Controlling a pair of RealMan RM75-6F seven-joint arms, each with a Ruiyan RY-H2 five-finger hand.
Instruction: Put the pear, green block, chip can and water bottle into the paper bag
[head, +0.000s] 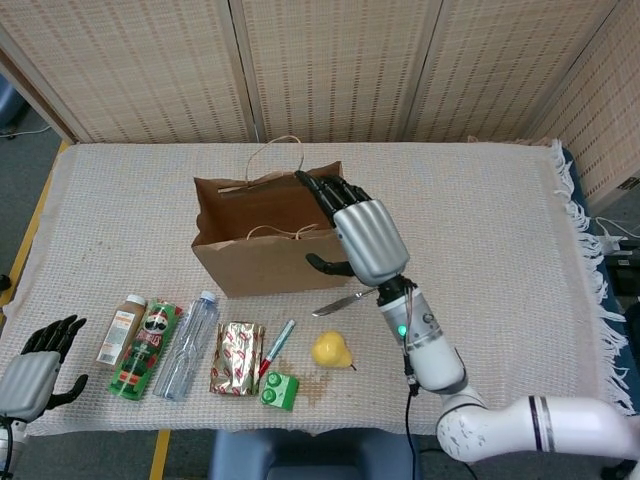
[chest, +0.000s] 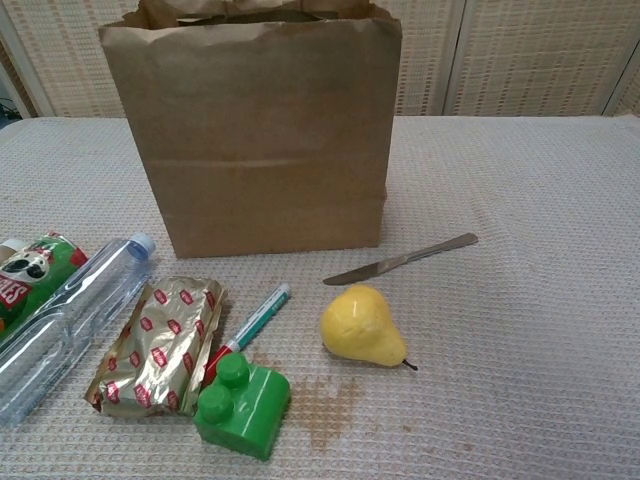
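Left hand (head: 35, 368) lay empty, fingers spread, at worktop edge | chip can (head: 145, 348) and water bottle (head: 188, 343) lay side by side | green block (chest: 242, 405) near pear (chest: 360, 325) | paper bag (chest: 255, 130) upright | right hand (head: 362, 231) empty, fingers extended, beside bag

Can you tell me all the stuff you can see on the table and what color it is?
paper bag: 1, brown, standing open at the table's middle
pear: 1, yellow, front, right of the block
green block: 1, green, front edge
marker: 1, green and red, beside the block
foil packet: 1, gold with red marks
water bottle: 1, clear, lying down
chip can: 1, green, lying down
drink bottle: 1, brown, far left
knife: 1, silver, behind the pear
left hand: black and grey, front left corner
right hand: black and grey, open at the bag's right edge
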